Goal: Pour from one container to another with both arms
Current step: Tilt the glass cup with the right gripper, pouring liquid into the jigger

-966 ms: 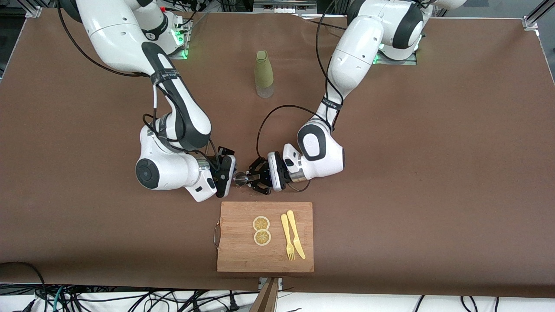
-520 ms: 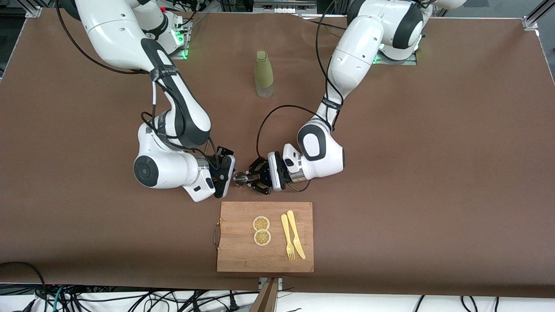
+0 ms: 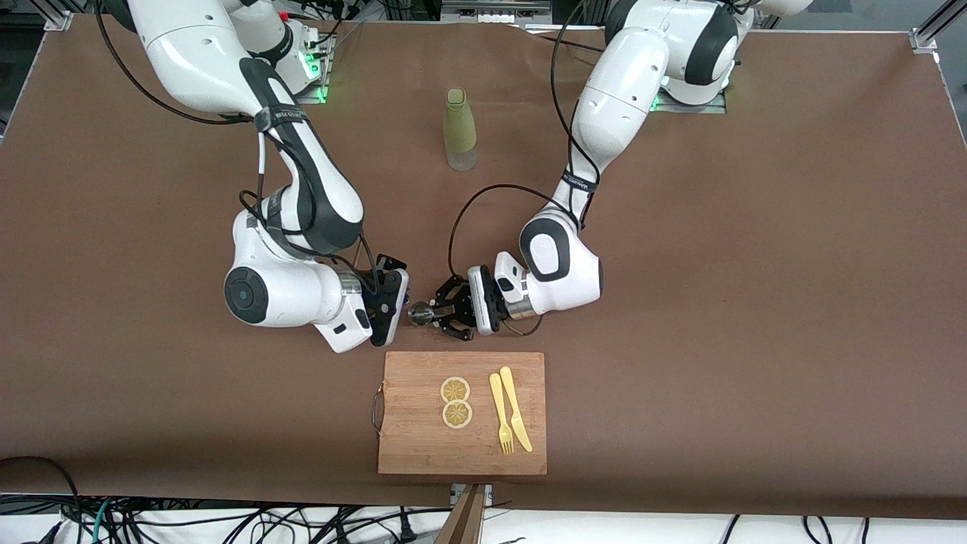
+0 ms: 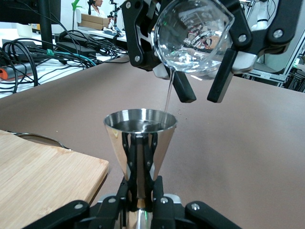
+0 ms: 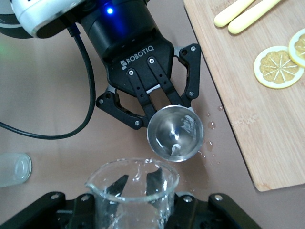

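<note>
Right gripper (image 3: 400, 308): 1 beaker (image 4: 193, 40) | left gripper (image 3: 442, 311): 1 jigger (image 4: 140, 131)

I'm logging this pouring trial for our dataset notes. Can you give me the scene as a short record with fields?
left gripper: shut on metal jigger, upright, over the table beside the cutting board
right gripper: shut on glass beaker, tilted above the jigger
pour: thin stream of clear liquid falling into the jigger
spill: droplets on the table by the board
on board: two lemon slices, yellow fork, yellow knife
unused: green bottle, standing nearer the arms' bases
</note>
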Motion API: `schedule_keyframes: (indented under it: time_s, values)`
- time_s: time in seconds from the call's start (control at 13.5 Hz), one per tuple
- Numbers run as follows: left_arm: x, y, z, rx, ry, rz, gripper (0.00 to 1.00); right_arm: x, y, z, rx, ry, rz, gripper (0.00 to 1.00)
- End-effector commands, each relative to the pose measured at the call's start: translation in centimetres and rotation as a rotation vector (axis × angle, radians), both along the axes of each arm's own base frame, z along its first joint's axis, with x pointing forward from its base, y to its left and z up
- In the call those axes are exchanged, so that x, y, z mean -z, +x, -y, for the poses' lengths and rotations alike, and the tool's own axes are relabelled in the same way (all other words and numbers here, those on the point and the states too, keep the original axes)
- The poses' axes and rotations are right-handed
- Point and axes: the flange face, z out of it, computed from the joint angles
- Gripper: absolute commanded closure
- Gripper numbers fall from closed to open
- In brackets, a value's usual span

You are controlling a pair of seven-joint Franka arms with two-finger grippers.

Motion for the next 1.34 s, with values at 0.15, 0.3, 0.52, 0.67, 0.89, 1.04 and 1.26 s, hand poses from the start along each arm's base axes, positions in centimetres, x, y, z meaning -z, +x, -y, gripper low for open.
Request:
schedule_keyframes:
  time_s: [0.15, 0.3, 0.52, 0.67, 0.89, 1.04, 1.26]
  values:
    - [-0.54, 0.06, 0.66, -0.001, -0.028, 0.034, 1.00, -1.04, -0.42, -0.82, -0.001, -0.024, -0.001, 0.75]
    - [-0.56, 0.04, 0.70, 0.001, -0.026, 0.037, 1.00, -1.03, -0.67, -1.37, -0.005, -0.028, 0.000, 0.75]
    - [-0.72, 0.20, 0.55, 0.000, -0.023, 0.041, 1.00, -0.96, -0.75, -1.44, -0.015, -0.046, 0.006, 0.75]
    - [-0.66, 0.18, 0.51, -0.001, -0.022, 0.040, 1.00, -0.95, -0.72, -1.36, -0.016, -0.046, 0.007, 0.75]
    - [-0.52, 0.21, 0.36, 0.010, -0.017, 0.071, 1.00, -0.94, -0.71, -1.33, -0.017, -0.050, 0.009, 0.75]
    - [-0.57, 0.21, 0.34, 0.010, -0.017, 0.071, 1.00, -0.81, -0.70, -1.28, -0.021, -0.055, 0.010, 0.75]
    - [-0.51, 0.26, 0.22, 0.008, -0.018, 0.071, 1.00, -1.06, -0.21, -0.79, -0.034, -0.040, 0.030, 0.75]
